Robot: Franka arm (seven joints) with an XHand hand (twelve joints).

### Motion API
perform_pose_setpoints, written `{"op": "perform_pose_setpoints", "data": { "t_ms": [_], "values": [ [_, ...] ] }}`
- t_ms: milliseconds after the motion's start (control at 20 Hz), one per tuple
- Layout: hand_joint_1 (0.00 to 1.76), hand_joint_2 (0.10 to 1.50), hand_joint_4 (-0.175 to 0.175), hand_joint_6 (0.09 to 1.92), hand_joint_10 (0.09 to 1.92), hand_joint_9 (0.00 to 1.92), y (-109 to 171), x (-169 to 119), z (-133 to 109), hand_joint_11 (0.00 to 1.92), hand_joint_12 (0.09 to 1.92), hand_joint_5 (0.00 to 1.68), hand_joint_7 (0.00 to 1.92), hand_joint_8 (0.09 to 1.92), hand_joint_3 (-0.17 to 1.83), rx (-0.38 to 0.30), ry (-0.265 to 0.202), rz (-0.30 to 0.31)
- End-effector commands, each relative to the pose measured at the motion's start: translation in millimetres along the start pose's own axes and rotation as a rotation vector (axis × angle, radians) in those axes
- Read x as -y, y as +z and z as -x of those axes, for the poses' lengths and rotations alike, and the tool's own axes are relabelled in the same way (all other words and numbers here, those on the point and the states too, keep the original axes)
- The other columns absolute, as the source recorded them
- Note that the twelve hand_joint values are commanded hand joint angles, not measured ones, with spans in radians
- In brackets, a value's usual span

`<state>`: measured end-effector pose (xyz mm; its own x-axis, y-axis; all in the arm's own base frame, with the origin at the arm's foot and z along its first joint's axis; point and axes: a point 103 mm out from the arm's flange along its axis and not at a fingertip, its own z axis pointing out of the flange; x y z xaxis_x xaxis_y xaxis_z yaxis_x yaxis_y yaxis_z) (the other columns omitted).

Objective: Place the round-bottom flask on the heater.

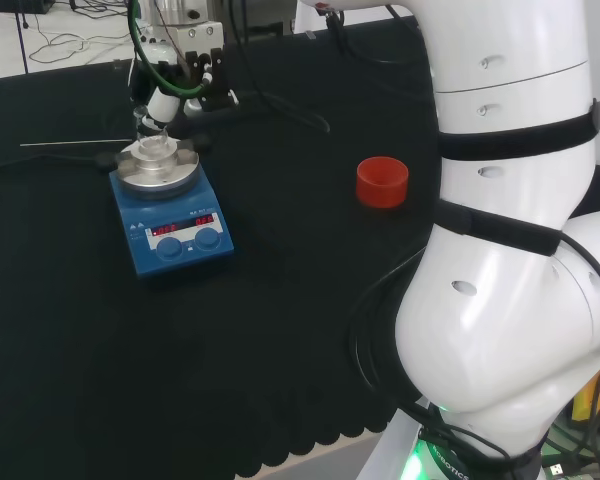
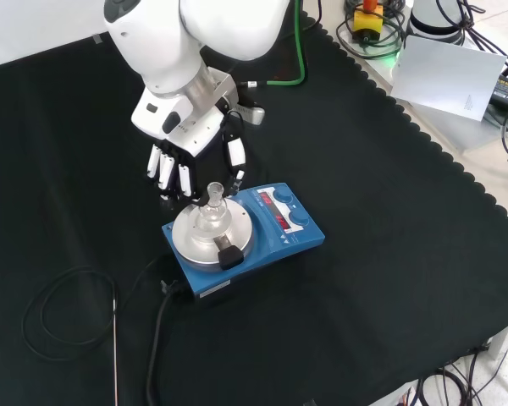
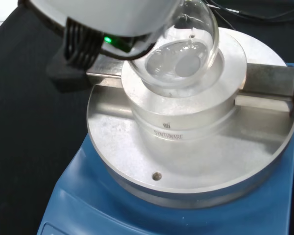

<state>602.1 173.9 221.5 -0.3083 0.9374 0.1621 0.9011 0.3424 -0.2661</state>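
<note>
The bench is covered with black cloth and carries all items. The white arm fills the right of the head view and enters the front view from the top.

The heater is a blue unit with a round metal top plate, a display and two knobs on its front panel. In the head view it stands at the left of the cloth. A metal block with a bowl-shaped recess sits centred on the plate.

The hand hangs just above and behind the heater in the front view, pointing down. Its fingers are nearly straight and spread behind the plate; the thumb lies on the other side of the flask neck. Whether the fingers or thumb touch the glass cannot be told.

The round-bottom flask is clear glass. Its bulb is just above the recess of the block on the heater, and its neck points upward, close to upright, between fingers and thumb in the front view.

A red ribbed ring stands on the cloth well apart from the heater, to its right in the head view. A thin metal rod and a black cable lie on the cloth beside the heater.
</note>
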Motion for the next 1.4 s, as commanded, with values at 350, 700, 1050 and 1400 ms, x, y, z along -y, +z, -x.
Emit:
{"op": "perform_pose_setpoints", "data": {
  "t_ms": [350, 700, 1050, 1400],
  "values": [
    [0.96, 0.61, -0.103, 0.76, 0.54, 0.79, 4, 2, 4, 0.51, 1.3, 1.01, 0.46, 0.69, 0.71, -0.001, 0.02, -0.028],
    [0.96, 0.6, -0.105, 0.75, 0.54, 0.78, 8, -3, -2, 0.51, 1.3, 1.01, 0.46, 0.7, 0.72, 0.004, 0.003, -0.015],
    [0.96, 0.6, -0.107, 0.75, 0.55, 0.78, 6, -8, -4, 0.51, 1.3, 1.02, 0.47, 0.7, 0.73, 0.011, -0.004, 0.002],
    [0.96, 0.6, -0.09, 0.78, 0.56, 0.75, 13, -12, 1, 0.5, 1.3, 0.89, 0.43, 0.7, 0.72, 0.009, 0.03, -0.053]
  ]
}}
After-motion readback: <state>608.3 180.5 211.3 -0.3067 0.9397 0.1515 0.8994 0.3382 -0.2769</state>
